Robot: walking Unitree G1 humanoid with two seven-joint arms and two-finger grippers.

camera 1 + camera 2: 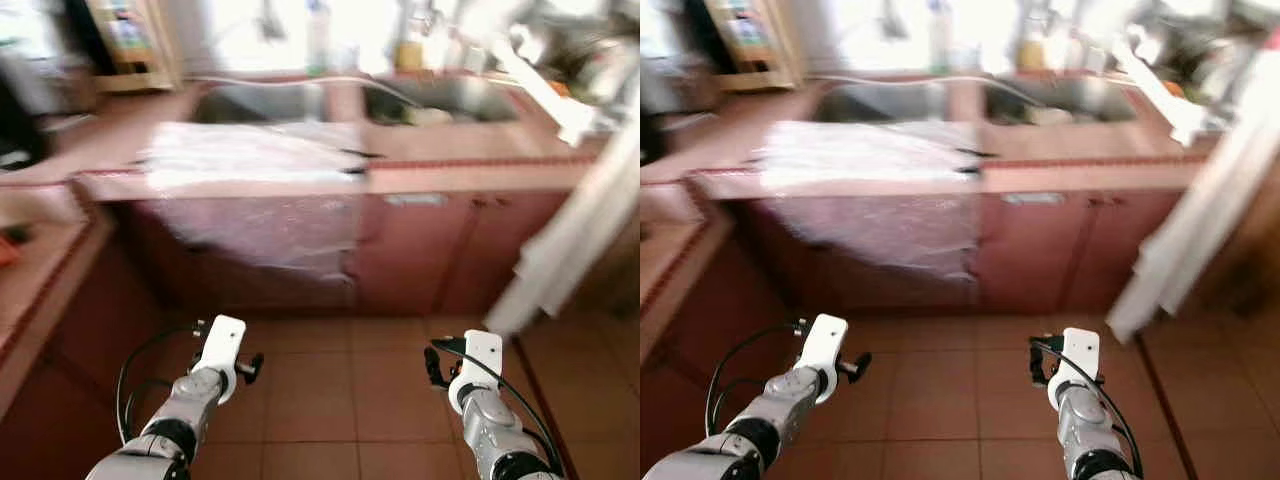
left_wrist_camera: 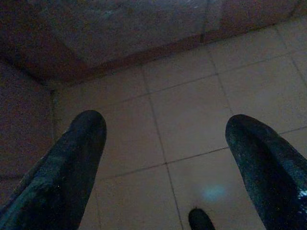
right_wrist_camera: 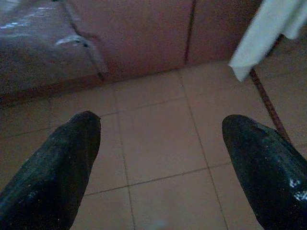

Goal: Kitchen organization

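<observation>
Ahead is a reddish kitchen counter point(image 1: 470, 172) with a double sink point(image 1: 262, 103), all blurred. A clear plastic sheet point(image 1: 265, 205) lies over the counter's left part and hangs down the cabinet front. Both arms are held low over the tiled floor point(image 1: 340, 400), short of the cabinets. My left gripper point(image 2: 165, 129) is open, with floor tiles and the cabinet base between its fingers point(image 2: 76, 153). My right gripper point(image 3: 160, 127) is open too, facing the cabinet doors and holding nothing.
A white cloth point(image 1: 570, 240) hangs down at the right, reaching close to the floor near my right arm point(image 1: 478, 385). A side counter point(image 1: 35, 270) runs along the left. Bottles point(image 1: 410, 45) stand behind the sink and a wooden rack point(image 1: 130, 40) at the back left.
</observation>
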